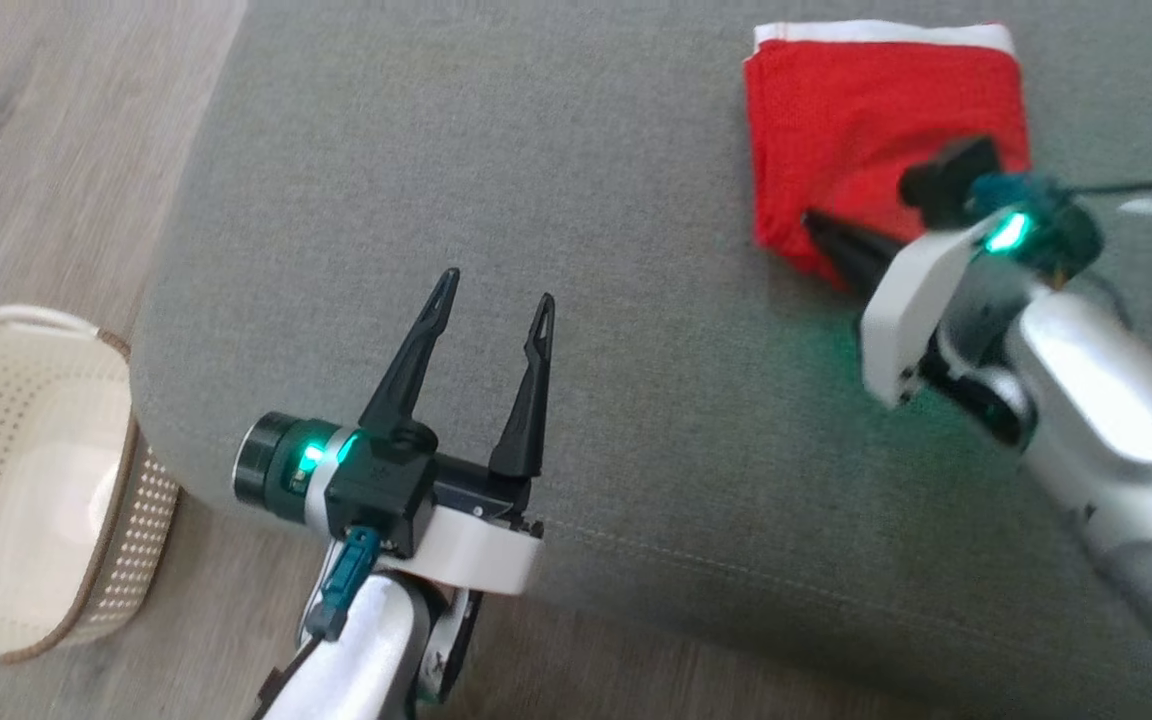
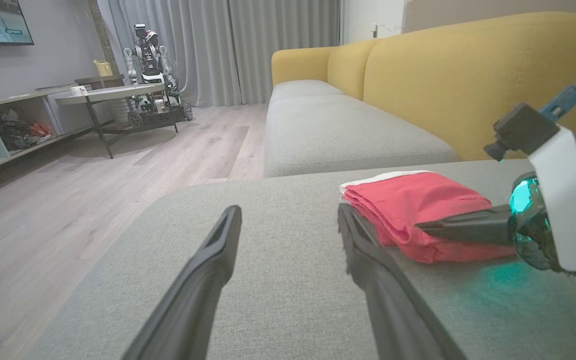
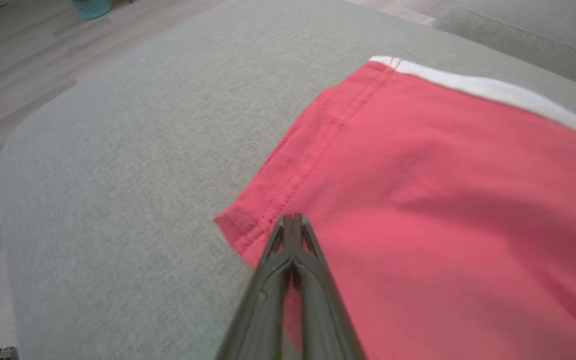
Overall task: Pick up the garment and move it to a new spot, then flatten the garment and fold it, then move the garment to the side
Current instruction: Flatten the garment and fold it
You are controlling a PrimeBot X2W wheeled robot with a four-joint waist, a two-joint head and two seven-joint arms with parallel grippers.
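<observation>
Hovering at 7 o'clock, our left gripper, fingers apart, over the grey cushion | basket on wood floor, 8 o'clock | right gripper pressed together at the near corner of the folded red garment, 1 o'clock; whether cloth is pinched we cannot tell | yellow sofa, curtains beyond
</observation>
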